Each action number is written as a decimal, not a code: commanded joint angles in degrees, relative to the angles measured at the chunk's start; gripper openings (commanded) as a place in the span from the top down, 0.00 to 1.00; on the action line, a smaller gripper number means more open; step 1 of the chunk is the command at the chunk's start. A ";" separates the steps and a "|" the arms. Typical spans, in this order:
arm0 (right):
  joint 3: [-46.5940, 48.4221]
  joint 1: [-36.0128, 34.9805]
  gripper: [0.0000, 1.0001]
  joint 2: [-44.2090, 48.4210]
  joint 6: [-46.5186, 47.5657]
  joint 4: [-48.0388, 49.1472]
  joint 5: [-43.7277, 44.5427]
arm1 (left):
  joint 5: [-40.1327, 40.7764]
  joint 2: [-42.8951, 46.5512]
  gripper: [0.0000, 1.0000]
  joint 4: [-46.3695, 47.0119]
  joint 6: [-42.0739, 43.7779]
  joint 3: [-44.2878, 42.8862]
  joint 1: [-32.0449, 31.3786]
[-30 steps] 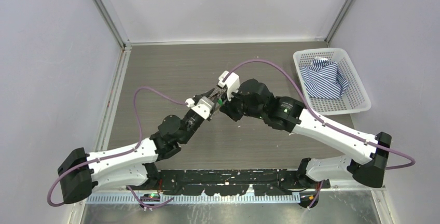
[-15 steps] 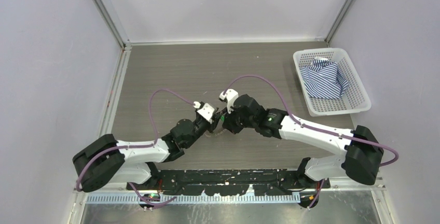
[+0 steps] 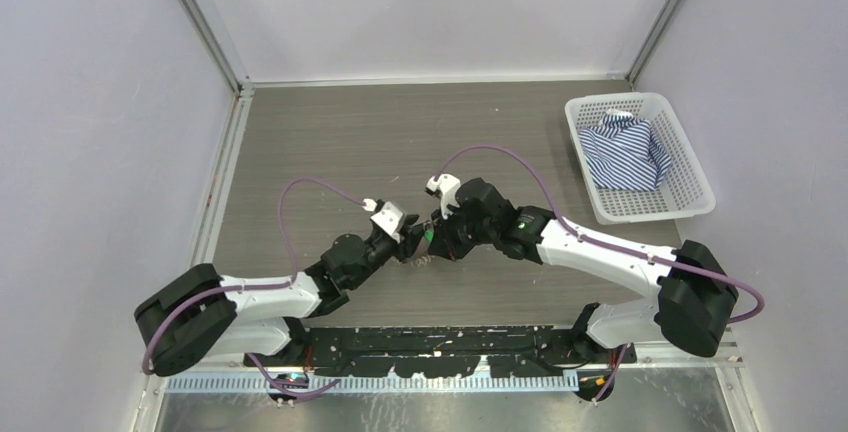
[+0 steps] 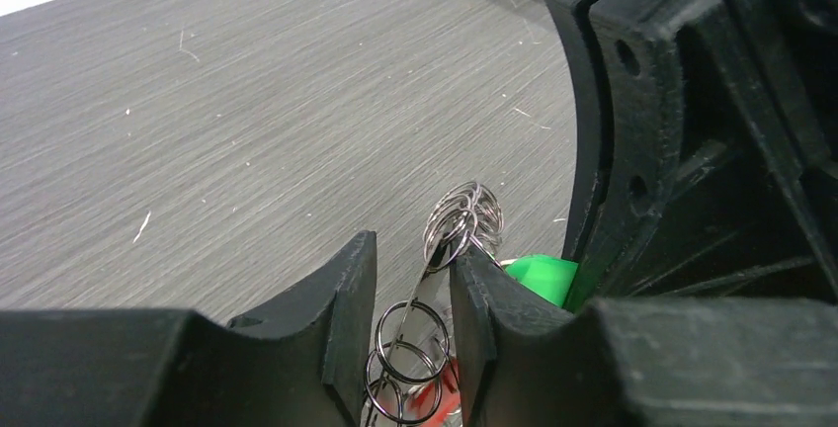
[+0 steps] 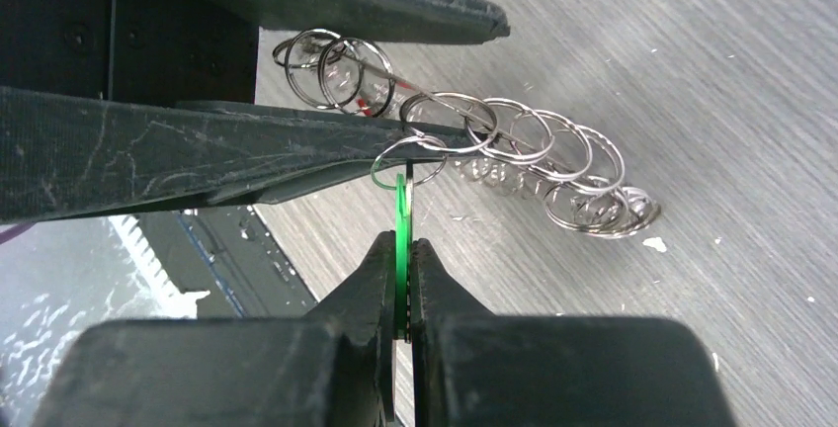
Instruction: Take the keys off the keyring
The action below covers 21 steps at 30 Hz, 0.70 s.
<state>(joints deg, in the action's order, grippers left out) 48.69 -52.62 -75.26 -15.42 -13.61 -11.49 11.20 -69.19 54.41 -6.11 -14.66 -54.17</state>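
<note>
The keys (image 5: 534,150) show as a row of small silvery rings threaded on the thin wire keyring (image 5: 447,100), lying low over the grey table. One green key (image 5: 401,205) hangs from a ring, edge-on, and my right gripper (image 5: 403,241) is shut flat on it. My left gripper (image 4: 415,249) straddles the other end of the keyring. Its fingers (image 4: 348,289) stand a little apart, with several rings (image 4: 405,348) in the gap and one finger touching them. A red piece (image 4: 447,395) shows below. From above, both grippers (image 3: 420,243) meet at mid table.
A white basket (image 3: 690,167) holding a striped shirt (image 3: 625,152) stands at the far right. Metal rails and grey walls border the table on the left, back and right. Purple cables arc over both arms. White specks dot the table.
Both arms have come down and toward the near edge, bringing the keys closer to the table. The left jaws have widened slightly.
</note>
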 commanded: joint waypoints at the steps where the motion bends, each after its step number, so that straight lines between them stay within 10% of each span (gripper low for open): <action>1: 2.06 -0.31 0.99 0.33 0.39 -4.21 -5.53 | -4.35 6.84 0.65 3.78 -0.54 -1.51 1.00; 10: 5.43 0.12 0.99 1.61 1.83 -6.83 -4.34 | -7.14 10.75 0.65 -1.40 0.11 1.20 0.78; 17: 5.47 0.15 0.99 1.44 2.35 -7.85 -4.51 | -7.10 9.21 0.99 -0.86 0.48 1.38 -1.21; 21: 4.90 0.19 0.99 1.83 2.17 -7.97 -3.36 | -4.34 8.08 0.99 0.85 1.83 2.17 -3.14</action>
<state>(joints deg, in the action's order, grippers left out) 52.56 -52.62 -75.00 -13.78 -20.71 -15.53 4.93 -60.80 47.81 -5.41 -12.71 -55.70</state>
